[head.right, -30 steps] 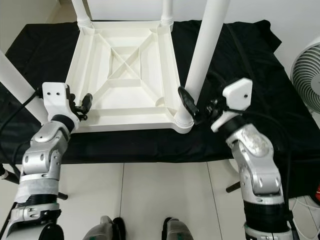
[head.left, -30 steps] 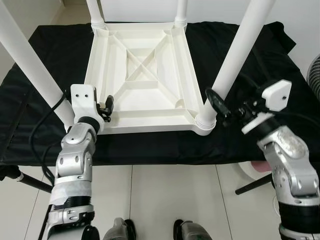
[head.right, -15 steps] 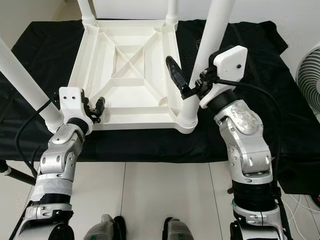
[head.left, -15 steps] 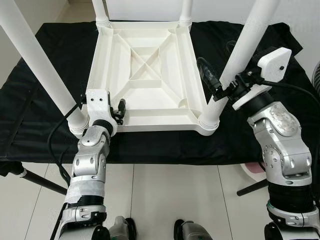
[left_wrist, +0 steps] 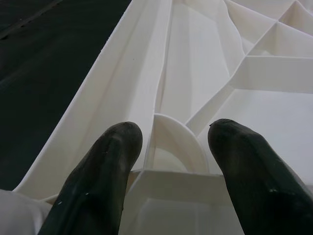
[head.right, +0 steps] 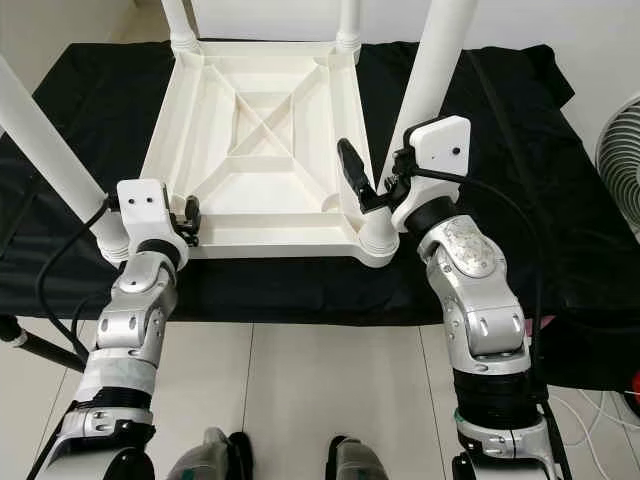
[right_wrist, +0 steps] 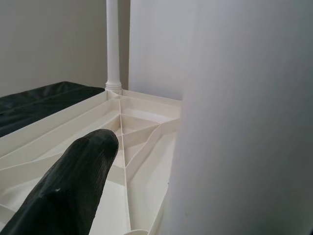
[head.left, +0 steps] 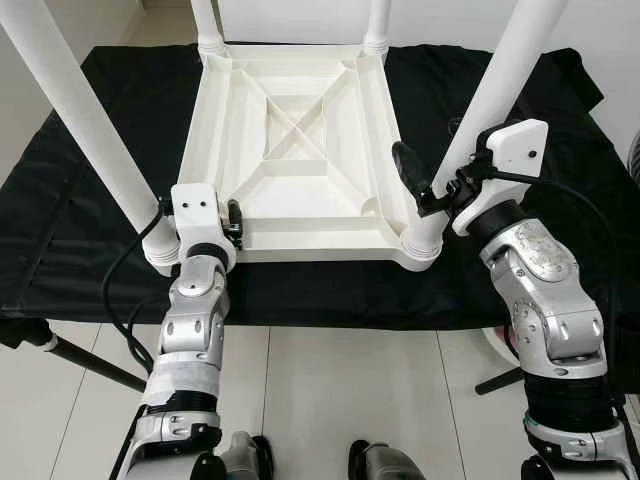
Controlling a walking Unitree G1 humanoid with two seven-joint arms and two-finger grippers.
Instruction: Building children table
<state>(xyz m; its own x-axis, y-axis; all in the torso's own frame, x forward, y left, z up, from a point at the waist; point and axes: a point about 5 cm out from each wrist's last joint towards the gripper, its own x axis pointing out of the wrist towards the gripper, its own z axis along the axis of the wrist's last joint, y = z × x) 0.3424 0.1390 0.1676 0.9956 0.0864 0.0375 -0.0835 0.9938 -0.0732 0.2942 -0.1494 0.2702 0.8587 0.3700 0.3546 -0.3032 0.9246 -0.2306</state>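
A white plastic children's table (head.left: 300, 150) lies upside down on a black cloth (head.left: 100, 80), its four white legs pointing up. My left gripper (head.left: 235, 215) is at the near-left corner, beside the near-left leg (head.left: 80, 120). It is open, and in the left wrist view its fingers (left_wrist: 98, 181) straddle the rim rib by the leg socket. My right gripper (head.left: 440, 185) is open around the near-right leg (head.left: 490, 90), well above the socket. One of its fingers (right_wrist: 73, 191) stands on the inner side with a gap to the leg (right_wrist: 244, 122); the other is hidden behind the leg.
The black cloth covers a low platform whose front edge runs just before my arms. A fan (head.right: 620, 150) stands at the far right. Cables trail over the cloth on the right, and a dark stand leg (head.left: 60, 355) crosses the tiled floor at the left.
My right gripper has swung from right of the near-right leg to around it. My left gripper has stayed at the near-left corner rim. The camera has also shifted.
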